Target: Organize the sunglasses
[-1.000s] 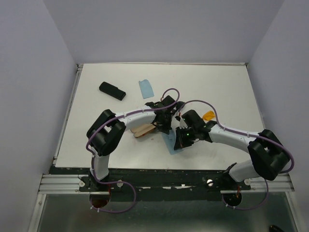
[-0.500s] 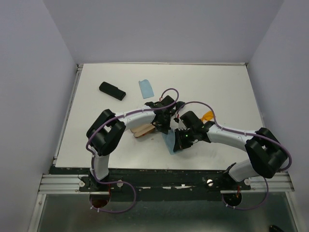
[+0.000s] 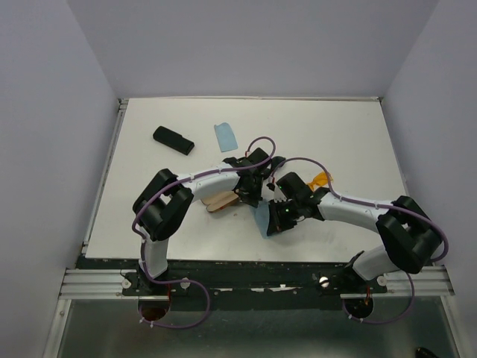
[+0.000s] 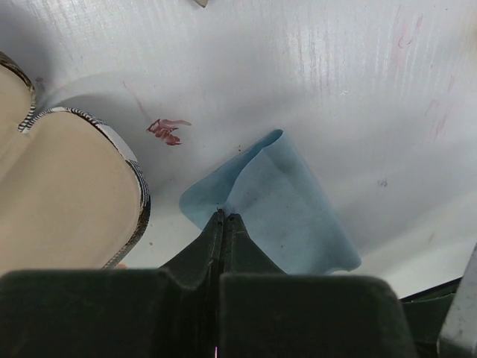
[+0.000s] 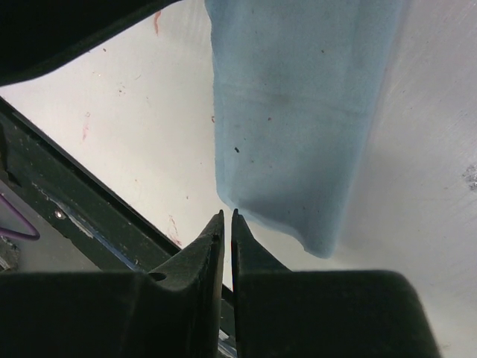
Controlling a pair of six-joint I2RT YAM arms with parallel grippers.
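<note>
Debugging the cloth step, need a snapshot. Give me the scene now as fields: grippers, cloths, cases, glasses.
left gripper: shut, seemingly pinching an edge of the near blue cloth
right gripper: barely open, tips at that cloth's lower edge, nothing between them
plaid case: open, tan lining up, beside that cloth
far blue cloth: flat, apart from both arms
black case: far left, untouched
orange sunglasses: right of centre, only partly visible
black sunglasses: partly visible, just behind the left gripper

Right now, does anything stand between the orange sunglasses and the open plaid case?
Yes. The left jaws and right jaws crowd between the orange sunglasses and the plaid case, the left ones pinching a blue cloth.
</note>
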